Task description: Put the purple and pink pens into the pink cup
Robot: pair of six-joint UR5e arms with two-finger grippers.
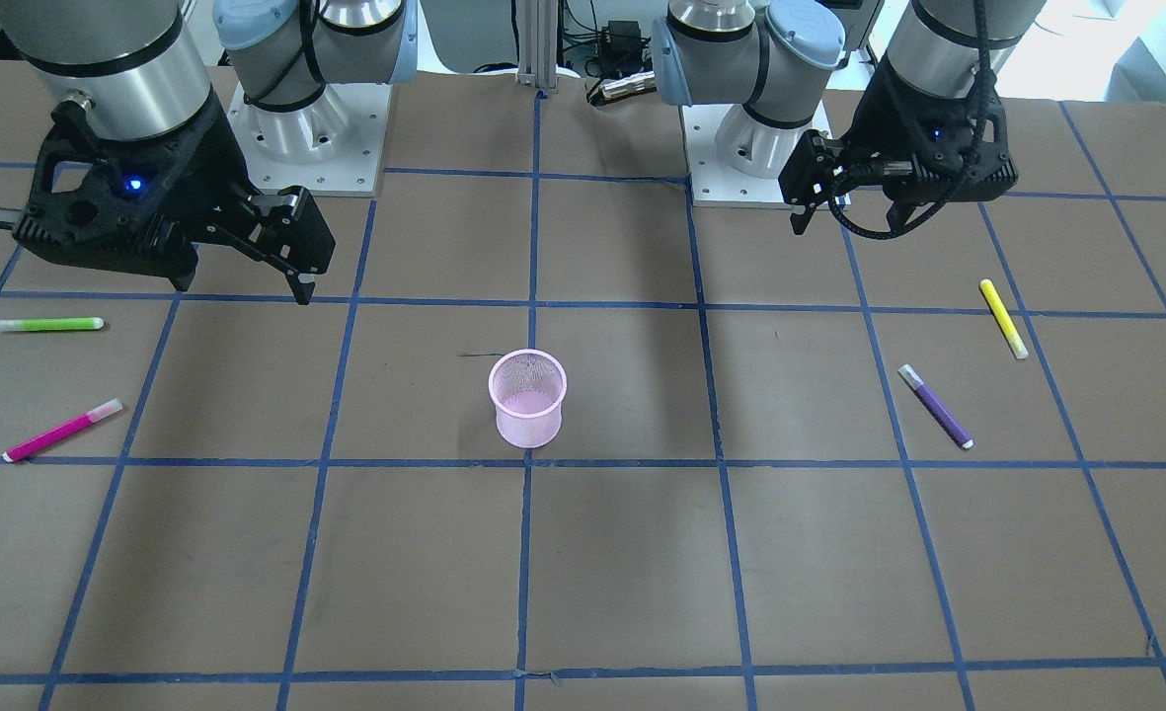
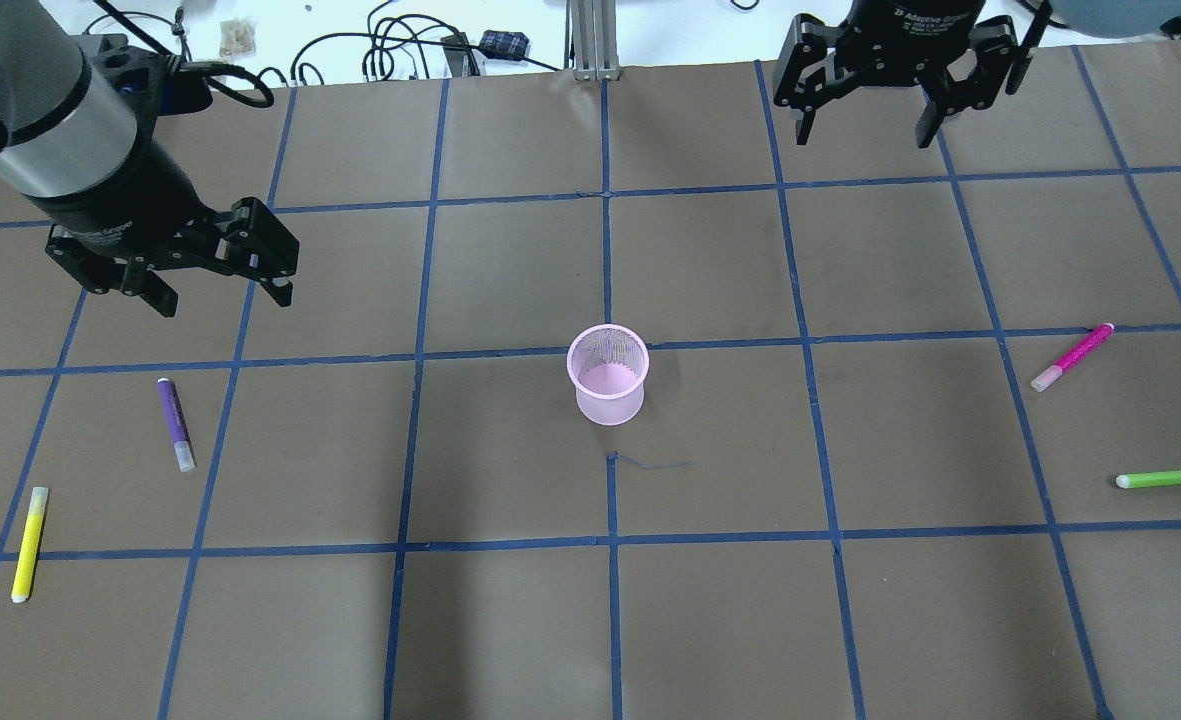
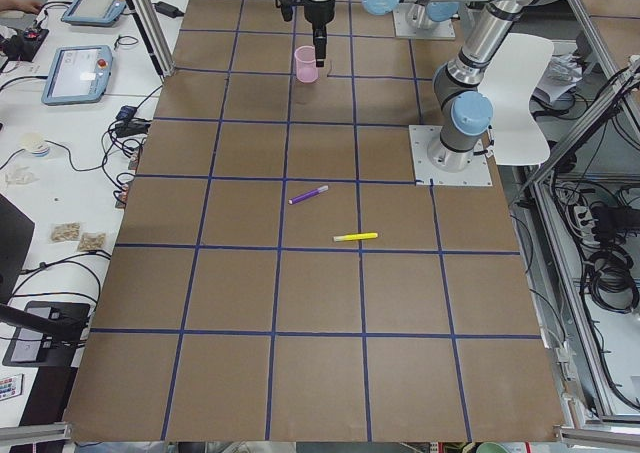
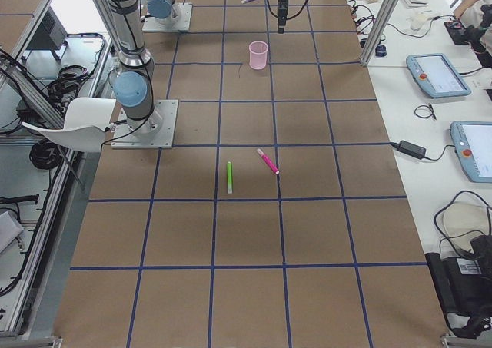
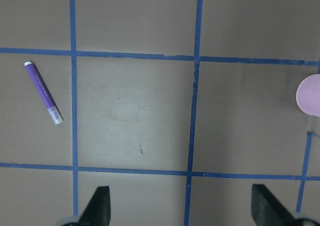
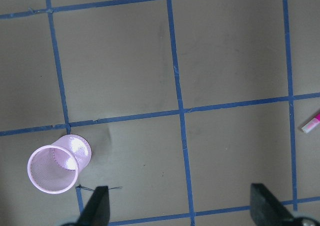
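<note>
The pink mesh cup [image 2: 607,374] stands upright and empty near the table's middle; it also shows in the front view [image 1: 527,397]. The purple pen [image 2: 175,424] lies flat on the robot's left side, just in front of my left gripper [image 2: 225,300], which hovers open and empty. The left wrist view shows that pen [image 5: 44,92] at far left and the cup's rim [image 5: 310,95] at the right edge. The pink pen [image 2: 1072,357] lies flat on the right side. My right gripper [image 2: 865,135] is open and empty, high up and well away from it.
A yellow pen [image 2: 29,543] lies beyond the purple one at the left edge. A green pen [image 2: 1172,478] lies beyond the pink one at the right edge. The brown table [image 2: 510,620] carries a blue tape grid. Both arm bases [image 1: 306,128] stand on the robot's side.
</note>
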